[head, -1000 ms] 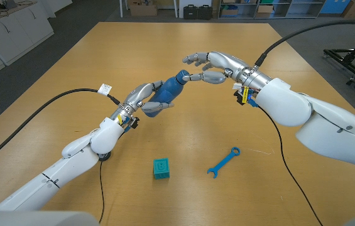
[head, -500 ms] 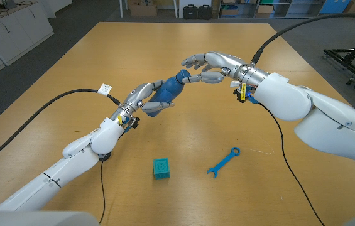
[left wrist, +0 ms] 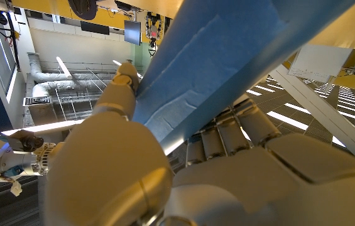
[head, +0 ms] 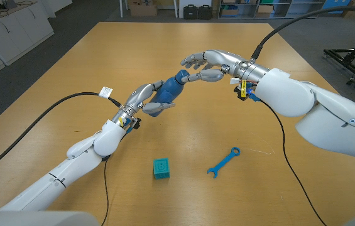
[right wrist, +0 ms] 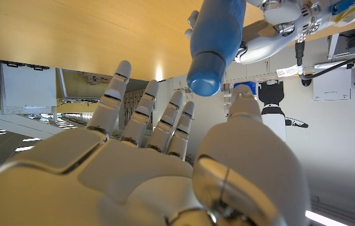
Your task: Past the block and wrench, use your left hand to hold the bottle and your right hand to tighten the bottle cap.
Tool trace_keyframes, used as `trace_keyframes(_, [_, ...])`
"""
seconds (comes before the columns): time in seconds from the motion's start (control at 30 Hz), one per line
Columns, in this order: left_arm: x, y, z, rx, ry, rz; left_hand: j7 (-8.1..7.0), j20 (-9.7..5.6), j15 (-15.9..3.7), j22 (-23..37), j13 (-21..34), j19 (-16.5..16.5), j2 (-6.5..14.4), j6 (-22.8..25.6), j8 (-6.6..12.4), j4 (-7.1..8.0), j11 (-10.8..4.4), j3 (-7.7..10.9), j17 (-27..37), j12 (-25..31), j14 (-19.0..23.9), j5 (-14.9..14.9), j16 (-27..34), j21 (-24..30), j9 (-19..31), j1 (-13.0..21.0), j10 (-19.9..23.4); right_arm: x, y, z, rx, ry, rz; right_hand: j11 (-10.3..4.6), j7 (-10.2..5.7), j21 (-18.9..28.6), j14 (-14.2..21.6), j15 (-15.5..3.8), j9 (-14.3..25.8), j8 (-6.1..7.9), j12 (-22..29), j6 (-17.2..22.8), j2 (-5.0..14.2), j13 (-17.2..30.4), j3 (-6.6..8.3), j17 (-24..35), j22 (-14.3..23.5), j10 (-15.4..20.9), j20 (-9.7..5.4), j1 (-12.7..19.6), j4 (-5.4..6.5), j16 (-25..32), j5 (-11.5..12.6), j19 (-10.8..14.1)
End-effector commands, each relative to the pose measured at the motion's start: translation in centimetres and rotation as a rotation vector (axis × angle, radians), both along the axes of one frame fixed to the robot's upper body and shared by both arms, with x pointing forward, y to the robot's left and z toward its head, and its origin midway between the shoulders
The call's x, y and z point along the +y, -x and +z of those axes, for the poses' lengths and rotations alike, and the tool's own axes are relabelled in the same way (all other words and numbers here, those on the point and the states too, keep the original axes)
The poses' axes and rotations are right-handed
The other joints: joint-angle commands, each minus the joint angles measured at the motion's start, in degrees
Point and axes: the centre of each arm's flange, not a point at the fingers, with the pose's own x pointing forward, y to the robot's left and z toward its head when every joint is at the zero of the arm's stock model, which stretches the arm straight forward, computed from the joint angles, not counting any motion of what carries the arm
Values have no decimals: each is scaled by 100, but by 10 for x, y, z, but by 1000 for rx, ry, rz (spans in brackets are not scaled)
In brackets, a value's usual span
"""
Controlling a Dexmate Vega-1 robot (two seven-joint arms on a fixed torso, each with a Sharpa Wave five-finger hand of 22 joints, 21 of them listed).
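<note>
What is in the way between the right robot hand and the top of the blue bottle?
Nothing visible. The right robot hand is open right beside the cap end of the blue plastic bottle, which the left robot hand holds tilted above the table.

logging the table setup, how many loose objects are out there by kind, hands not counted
bottle: 1, blue, gripped by the left hand, with the right hand at its cap end
block: 1, teal, on the table
wrench: 1, blue, on the table
total: 3
</note>
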Motion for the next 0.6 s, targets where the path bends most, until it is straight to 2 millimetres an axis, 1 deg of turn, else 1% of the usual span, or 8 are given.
trace_keyframes(0.03, [-3,0,-3,-21,18,-18,-896,-458,-890,25,22,40,1239,1011,55,245,-574,258,20,29,60,27,42,-5,7,1063,607,3,3,3,-3,22,-29,-33,-66,29,89,-75,5,51,69,133,6,10,-9,11,5,111,-5,92,14,50,49,76])
trace_keyframes(0.3, [-2,1,-4,-17,24,-16,-899,-464,-892,26,29,40,1237,1029,62,242,-587,249,25,29,69,25,45,-6,7,1080,622,6,3,4,8,59,-47,-42,-101,20,157,-97,3,86,103,261,9,3,-17,8,4,220,-19,108,19,73,64,70])
trace_keyframes(0.33, [-2,1,-4,-15,24,-16,-900,-460,-891,26,30,34,1238,1027,61,243,-583,249,26,27,71,25,46,-8,7,1080,618,7,3,5,7,61,-50,-43,-139,18,167,-110,2,100,115,313,10,2,-24,8,4,262,-15,106,26,77,67,73])
trace_keyframes(0.43, [-3,1,-4,-13,22,-17,-898,-462,-889,26,34,40,1239,1036,65,246,-582,243,30,25,77,24,48,-6,7,1088,623,7,3,5,7,60,-55,-55,-171,21,207,-166,1,109,126,356,16,-1,-28,7,4,306,-22,114,30,91,73,89])
trace_keyframes(0.47, [-3,1,-4,-13,22,-17,-900,-461,-886,26,35,39,1242,1033,63,249,-584,242,31,23,80,24,50,-7,7,1087,620,8,3,5,7,59,-57,-56,-179,20,214,-152,1,108,129,359,16,-1,-28,6,4,318,-27,118,29,93,74,89])
trace_keyframes(0.57, [-3,1,-4,-13,19,-18,-901,-458,-883,27,38,39,1244,1034,63,252,-583,239,32,25,80,23,48,-7,7,1088,631,8,3,5,3,53,-59,-63,-245,30,307,-193,0,157,164,518,36,-4,-26,-2,4,446,-71,154,28,123,87,132])
trace_keyframes(0.6, [-4,1,-4,-13,18,-17,-903,-459,-882,27,39,42,1242,1036,64,252,-584,238,32,22,77,23,46,-6,7,1088,625,8,3,5,2,50,-59,-60,-257,47,374,-213,-3,177,202,595,49,-5,-23,-11,4,579,-79,188,23,143,96,188])
